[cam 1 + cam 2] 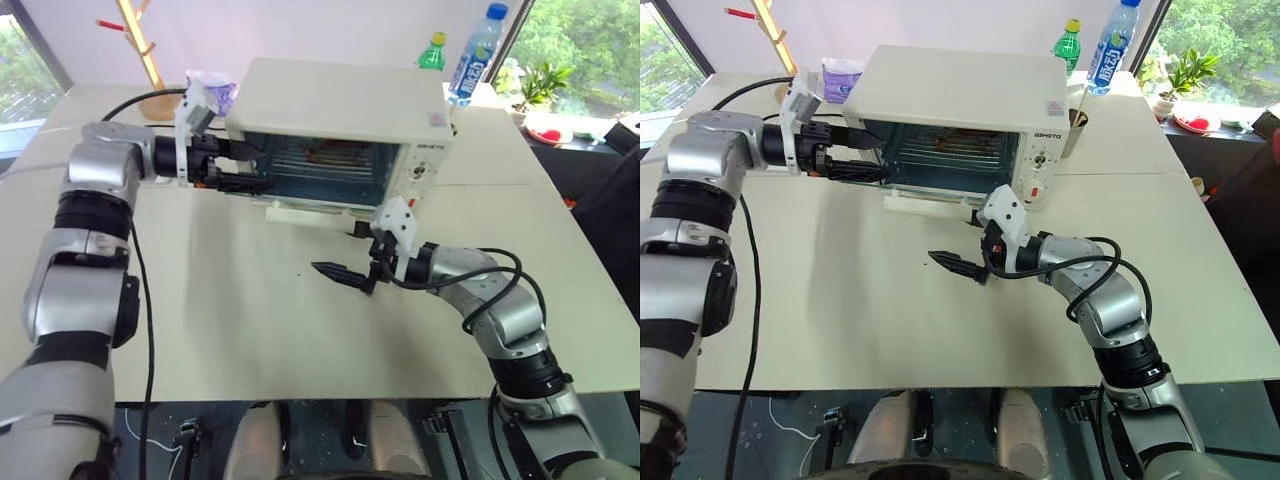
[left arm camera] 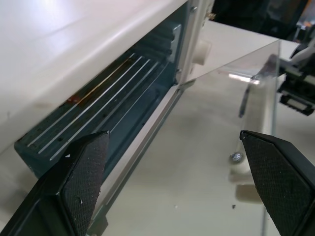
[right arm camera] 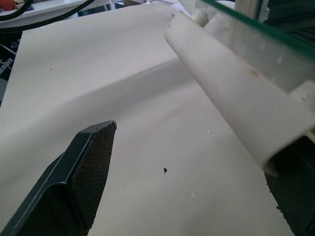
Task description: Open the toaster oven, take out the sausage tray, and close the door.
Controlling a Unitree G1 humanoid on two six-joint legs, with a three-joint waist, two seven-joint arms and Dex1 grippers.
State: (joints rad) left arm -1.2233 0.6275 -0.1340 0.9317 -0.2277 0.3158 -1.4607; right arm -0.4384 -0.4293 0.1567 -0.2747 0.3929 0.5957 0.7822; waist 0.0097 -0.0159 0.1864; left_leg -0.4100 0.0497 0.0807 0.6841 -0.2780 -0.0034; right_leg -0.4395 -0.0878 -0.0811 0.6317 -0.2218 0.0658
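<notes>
The toaster oven [image 1: 340,110] sits toward the far side of the pale table [image 1: 230,310], its door [image 2: 231,147] dropped partway down so the clear glass panel slants up in front of the opening. Inside, the wire rack [image 1: 325,160] crosses the blue-grey cavity, and something reddish-brown (likely the sausage tray [image 2: 98,86], though little of it can be made out) rests on it. The left gripper [image 1: 240,170] is level at the oven's left front corner, fingers spread wide, pointing across the mouth of the cavity just above the partly lowered door. The right gripper [image 1: 350,268] hangs over the table just in front of the door's white bar handle [image 3: 231,93], fingers also wide apart and holding nothing; the handle lies off to the upper right in the right wrist view
</notes>
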